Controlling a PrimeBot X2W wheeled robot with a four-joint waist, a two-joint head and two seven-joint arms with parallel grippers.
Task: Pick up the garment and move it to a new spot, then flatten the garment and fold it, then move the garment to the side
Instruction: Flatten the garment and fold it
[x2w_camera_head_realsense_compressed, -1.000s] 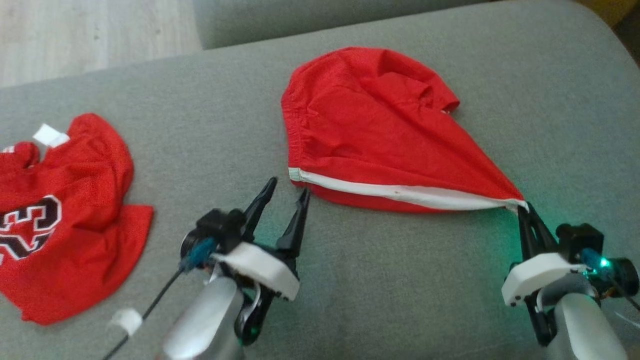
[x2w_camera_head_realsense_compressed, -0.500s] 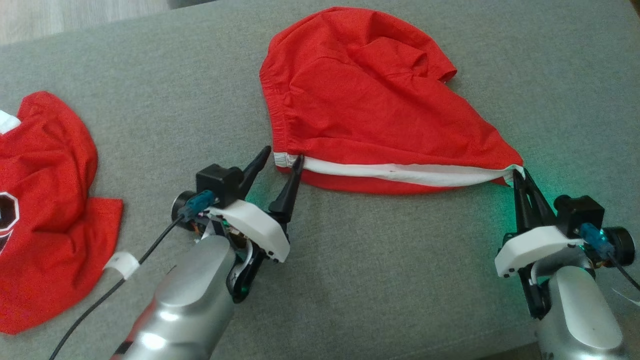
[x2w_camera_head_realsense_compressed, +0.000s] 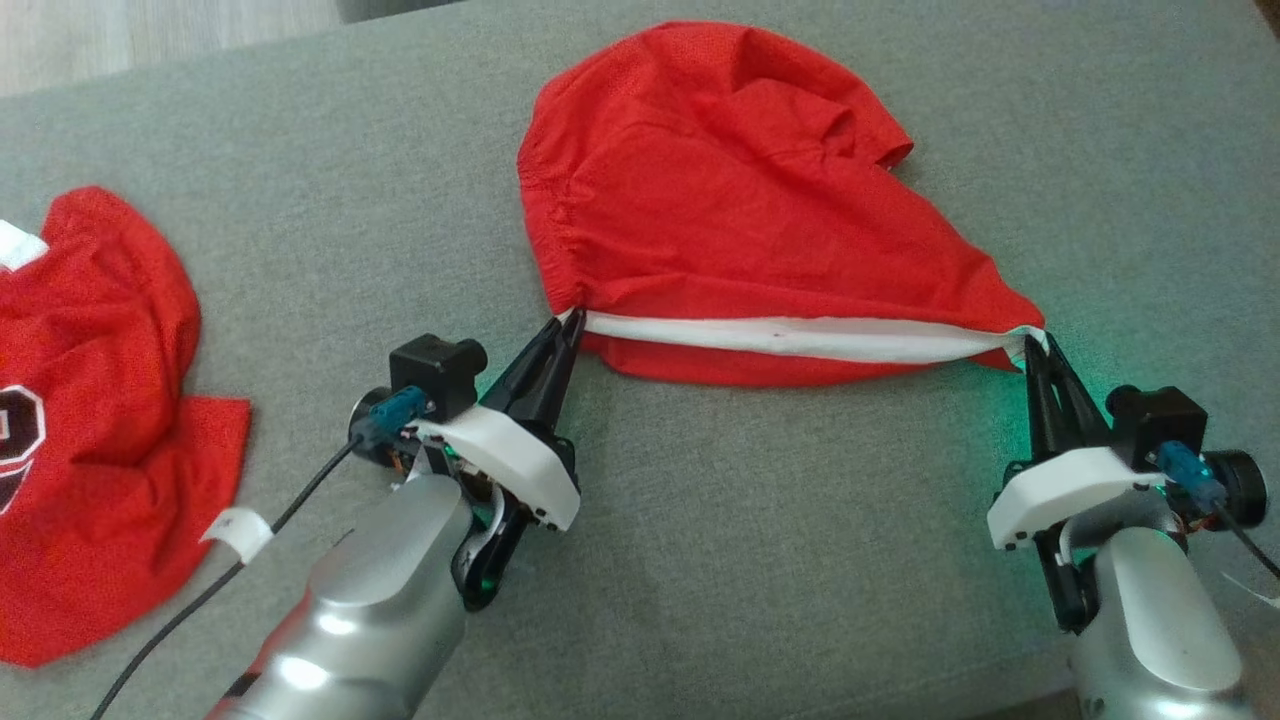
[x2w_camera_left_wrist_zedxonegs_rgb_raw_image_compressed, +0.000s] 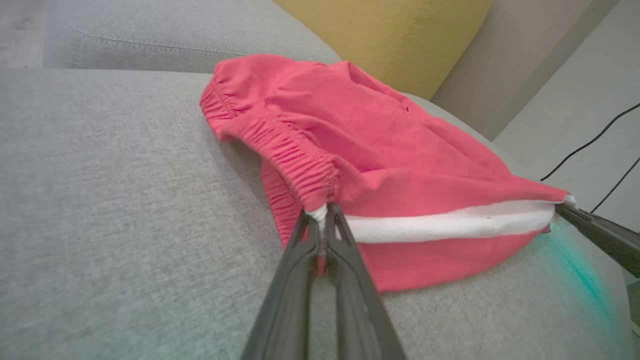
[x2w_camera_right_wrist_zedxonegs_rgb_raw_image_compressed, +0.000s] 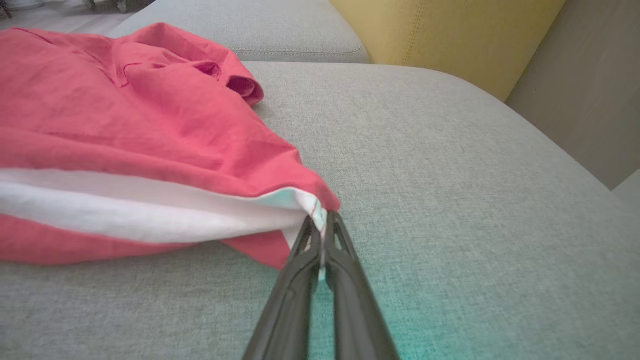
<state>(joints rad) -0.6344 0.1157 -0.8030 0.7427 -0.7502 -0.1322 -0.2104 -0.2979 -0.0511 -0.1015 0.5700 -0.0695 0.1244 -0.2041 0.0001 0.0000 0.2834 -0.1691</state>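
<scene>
Fingers (x2w_camera_head_realsense_compressed: 541, 364) pinch garment's (x2w_camera_head_realsense_compressed: 720, 200) white edge (x2w_camera_head_realsense_compressed: 800, 337), both ends — cushion (x2w_camera_head_realsense_compressed: 750, 540) around.

Left gripper (x2w_camera_head_realsense_compressed: 566, 328) at lower left, dark fingers pressed together on the garment (x2w_camera_head_realsense_compressed: 730, 200) edge, silver forearm slanting up and right, right gripper (x2w_camera_head_realsense_compressed: 1030, 348) at lower right, fingers pinched together on the garment's opposite corner, pointing up

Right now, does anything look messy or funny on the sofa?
Yes. The red shorts lie bunched and wrinkled, not flat, with the white stripe pulled tight between the left fingers and the right fingers. A red jersey sits crumpled at the left.
</scene>
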